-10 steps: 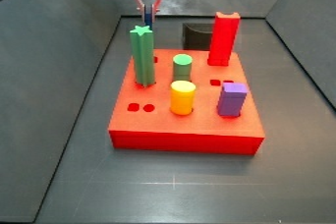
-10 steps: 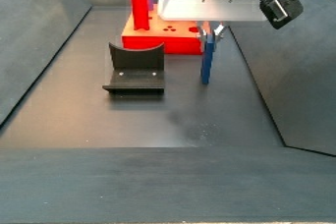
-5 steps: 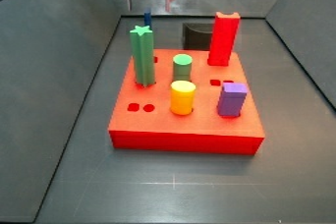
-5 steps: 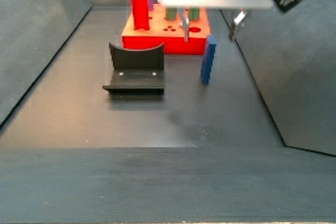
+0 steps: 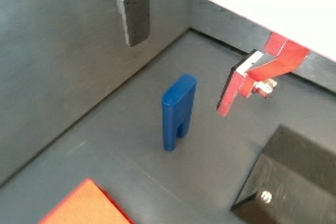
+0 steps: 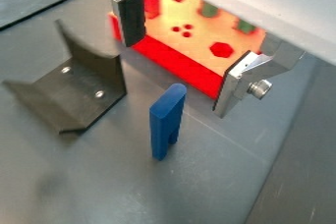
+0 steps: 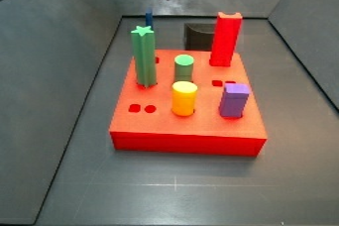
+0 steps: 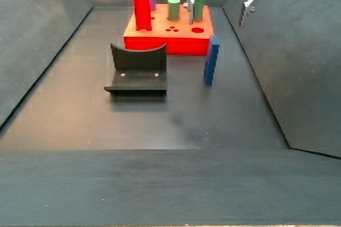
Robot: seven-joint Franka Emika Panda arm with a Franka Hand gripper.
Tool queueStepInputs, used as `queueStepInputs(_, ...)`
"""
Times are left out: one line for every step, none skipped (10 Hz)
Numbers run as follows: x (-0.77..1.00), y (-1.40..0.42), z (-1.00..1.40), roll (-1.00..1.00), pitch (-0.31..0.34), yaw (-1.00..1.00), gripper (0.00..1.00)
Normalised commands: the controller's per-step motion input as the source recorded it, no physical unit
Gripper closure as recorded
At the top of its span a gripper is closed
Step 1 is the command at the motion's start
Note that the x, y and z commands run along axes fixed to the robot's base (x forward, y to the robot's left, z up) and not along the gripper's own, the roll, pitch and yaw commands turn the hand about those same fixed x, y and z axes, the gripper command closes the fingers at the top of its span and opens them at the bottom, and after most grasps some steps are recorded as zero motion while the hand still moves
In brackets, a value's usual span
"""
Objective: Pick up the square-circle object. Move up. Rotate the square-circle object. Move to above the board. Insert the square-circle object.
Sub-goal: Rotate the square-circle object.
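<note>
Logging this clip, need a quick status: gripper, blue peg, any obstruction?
Gripper open, raised above the slim dark blue upright peg. Peg stands free on the floor beside the thick red board. Dark L-shaped fixture off to the side, not blocking.

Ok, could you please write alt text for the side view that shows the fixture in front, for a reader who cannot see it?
A slim dark blue upright peg stands free on the dark floor, with the open gripper high above it, holding nothing. Beside the peg stands the dark L-shaped fixture, and behind it the thick red square board with coloured pegs.
</note>
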Motion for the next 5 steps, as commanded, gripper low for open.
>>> queueStepInputs(0.02,0.02,-0.02,0.01,0.004,-1.00,0.00)
queueStepInputs(0.02,0.02,-0.02,0.01,0.005,-1.00,0.00)
queueStepInputs(0.02,0.02,-0.02,0.01,0.005,-1.00,0.00)
queueStepInputs(0.02,0.02,-0.02,0.01,0.005,-1.00,0.00)
queueStepInputs(0.02,0.02,-0.02,0.01,0.005,-1.00,0.00)
